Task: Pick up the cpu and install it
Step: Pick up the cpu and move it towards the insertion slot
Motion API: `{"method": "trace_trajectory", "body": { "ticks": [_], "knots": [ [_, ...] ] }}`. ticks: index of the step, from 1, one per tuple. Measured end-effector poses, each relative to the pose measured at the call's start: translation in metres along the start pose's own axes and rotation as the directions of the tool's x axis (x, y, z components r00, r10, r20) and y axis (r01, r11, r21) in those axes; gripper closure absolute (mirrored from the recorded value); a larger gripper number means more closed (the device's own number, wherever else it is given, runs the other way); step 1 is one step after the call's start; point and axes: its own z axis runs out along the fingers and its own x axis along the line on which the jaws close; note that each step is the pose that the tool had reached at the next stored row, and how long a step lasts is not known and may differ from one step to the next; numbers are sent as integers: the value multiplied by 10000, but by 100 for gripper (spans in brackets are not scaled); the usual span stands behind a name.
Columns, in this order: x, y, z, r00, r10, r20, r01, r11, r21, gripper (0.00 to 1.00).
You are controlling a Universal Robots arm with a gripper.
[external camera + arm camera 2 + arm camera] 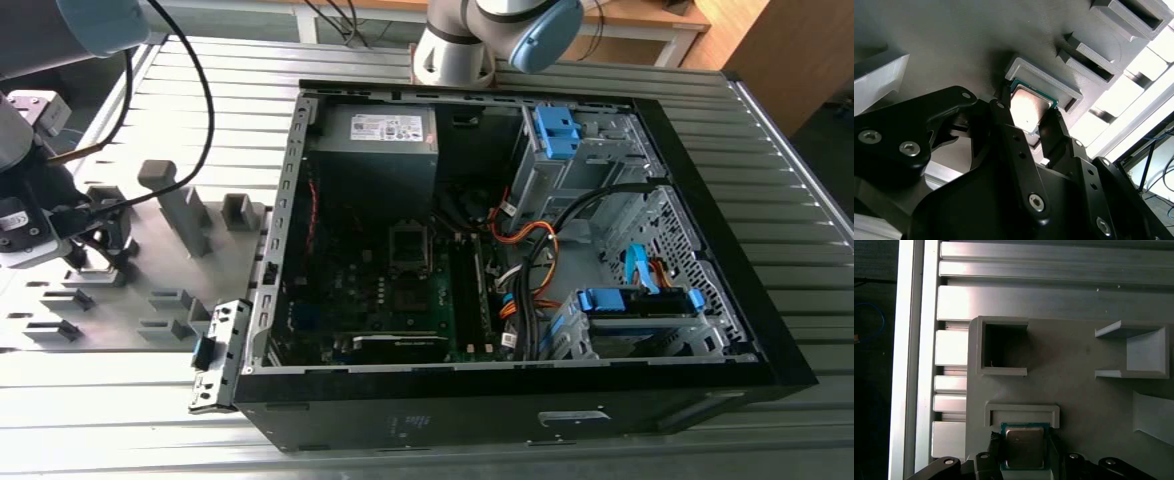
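End effector [1029, 114] clamped on the cpu [1030, 106], one finger [1004, 107] pressed to each of two opposite edges. The chip sits midway between the tips, lying flat in a shallow bracket [1021, 411] of the grey fixture plate [1079, 390]. Metal lid faces up; outline near square, no marked long axis, edges square to the bracket wall. Both wrist views give this grip, while the exterior view places the end effector [83, 255] over the plate on the counter [134, 410], well apart from the open computer case [534, 380] on the exterior view's right.
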Motion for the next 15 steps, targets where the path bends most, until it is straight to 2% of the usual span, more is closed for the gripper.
{"method": "trace_trajectory", "body": {
  "ticks": [9, 15],
  "knots": [
    [0, 1, -21, 10000, 0, 0, 0, 10000, -1, 53],
    [-1, 3, -86, 10000, 0, 1, 0, 10000, -1, 53]
  ]
}}
